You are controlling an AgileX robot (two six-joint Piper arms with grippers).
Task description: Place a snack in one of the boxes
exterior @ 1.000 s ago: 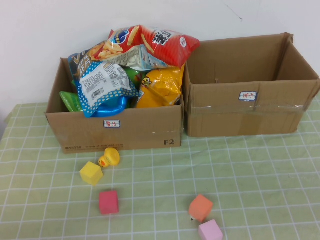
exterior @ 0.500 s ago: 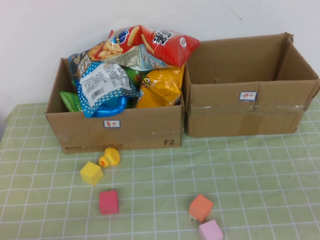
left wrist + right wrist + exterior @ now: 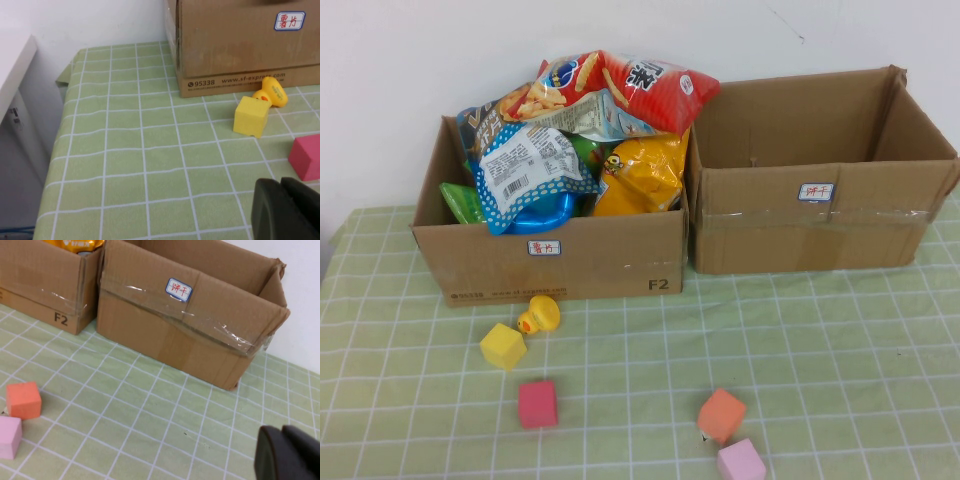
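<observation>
Green worktop [image 3: 840, 340] with white grid lines, two brown cardboard boxes [image 3: 620, 260], red [image 3: 640, 85], orange-yellow [image 3: 645, 170] and blue-and-white [image 3: 525, 175] snack bags, yellow duck [image 3: 540, 315], yellow [image 3: 503, 346], red [image 3: 537, 404], orange [image 3: 721, 415], pink [image 3: 740, 461] blocks, black left gripper [image 3: 285, 210] and right gripper [image 3: 287, 452].

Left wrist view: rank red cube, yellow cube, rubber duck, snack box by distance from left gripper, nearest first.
Seen from the left gripper, low in the left wrist view; the right gripper is parked away from these.
1. Red foam cube, just beyond the fingers.
2. Yellow foam cube, farther out.
3. Yellow rubber duck, behind that cube, against the box.
4. Cardboard snack box, at the back.
</observation>
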